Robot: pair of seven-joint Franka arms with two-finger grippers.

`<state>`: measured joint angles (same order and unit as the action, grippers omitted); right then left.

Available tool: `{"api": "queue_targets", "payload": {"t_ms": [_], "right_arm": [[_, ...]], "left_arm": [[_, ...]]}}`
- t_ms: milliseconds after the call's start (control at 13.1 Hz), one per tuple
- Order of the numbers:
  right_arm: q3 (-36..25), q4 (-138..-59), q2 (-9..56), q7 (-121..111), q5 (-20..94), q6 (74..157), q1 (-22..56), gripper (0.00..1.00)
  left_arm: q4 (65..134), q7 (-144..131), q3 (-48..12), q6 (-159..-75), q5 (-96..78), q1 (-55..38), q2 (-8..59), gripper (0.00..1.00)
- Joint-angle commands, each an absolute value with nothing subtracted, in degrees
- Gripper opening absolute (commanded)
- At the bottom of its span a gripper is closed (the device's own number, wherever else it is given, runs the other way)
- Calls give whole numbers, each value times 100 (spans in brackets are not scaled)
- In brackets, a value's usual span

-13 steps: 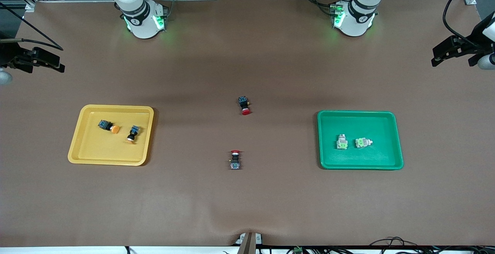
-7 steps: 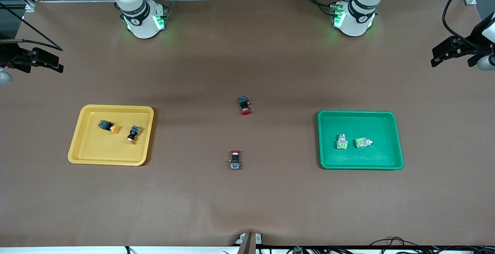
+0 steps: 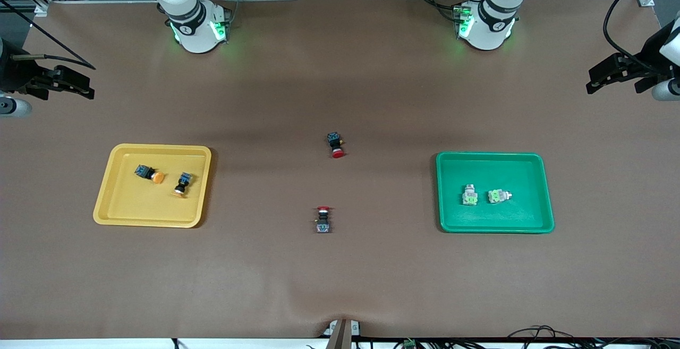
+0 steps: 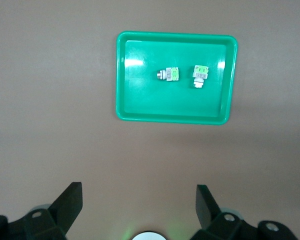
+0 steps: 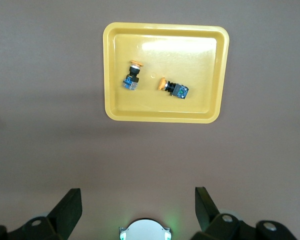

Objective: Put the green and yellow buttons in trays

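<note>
— Grippers first: where do yours stand?

— My left gripper (image 4: 139, 207) hangs high over bare table at the left arm's end, fingers (image 4: 70, 202) spread wide with nothing between them. My right gripper (image 5: 138, 207) hangs high at the right arm's end, likewise gaping and empty. In the front view my left gripper (image 3: 619, 73) shows at one edge and my right gripper (image 3: 58, 84) at the other, both well apart from the trays. Both arms wait.

— And the green tray?

— The green tray (image 3: 536, 221) lies below my left gripper's camera, nearer the front camera than the gripper. Two green buttons sit inside it, just beside each other, apart from the rim: one (image 3: 469, 196) toward the table's middle, the other (image 3: 498, 196) toward the left arm's end. My wrist camera shows the same tray (image 4: 135, 107) with both of them (image 4: 168, 74) (image 4: 200, 75).

— The yellow one?

— The yellow tray (image 3: 122, 211) lies below my right gripper's camera. Two yellow buttons lie in it on their sides, near each other but not touching: one (image 3: 149, 173) and another (image 3: 182, 184). My right wrist view shows that tray (image 5: 115, 107) and the pair (image 5: 132, 77) (image 5: 174, 88).

— Anything outside the trays?

— Two red buttons on the bare table between the trays, well apart from both grippers: one (image 3: 336, 144) farther from the front camera, one (image 3: 322, 219) nearer.
</note>
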<state>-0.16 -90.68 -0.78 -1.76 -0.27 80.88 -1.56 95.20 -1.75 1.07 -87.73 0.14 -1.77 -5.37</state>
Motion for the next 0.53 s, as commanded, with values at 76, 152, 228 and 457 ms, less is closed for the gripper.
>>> {"api": "queue_targets", "payload": {"t_ms": [76, 152, 228, 457], "right_arm": [[-26, -9079, -79, -97, -1, 8086, -342, 100], [-26, -9088, -88, -97, 9, 8077, -343, 100], [-26, -9097, -97, -88, 17, 8051, -351, 100], [-26, -9123, -114, -88, 193, 8103, -334, 100]], "left_arm": [[9448, -229, 114, -8675, -79, -158, -492, 100], [9440, -237, 106, -8675, -79, -158, -492, 100], [9439, -246, 97, -8675, -79, -184, -492, 100], [9404, -229, 79, -8666, -79, -185, -492, 100]]}}
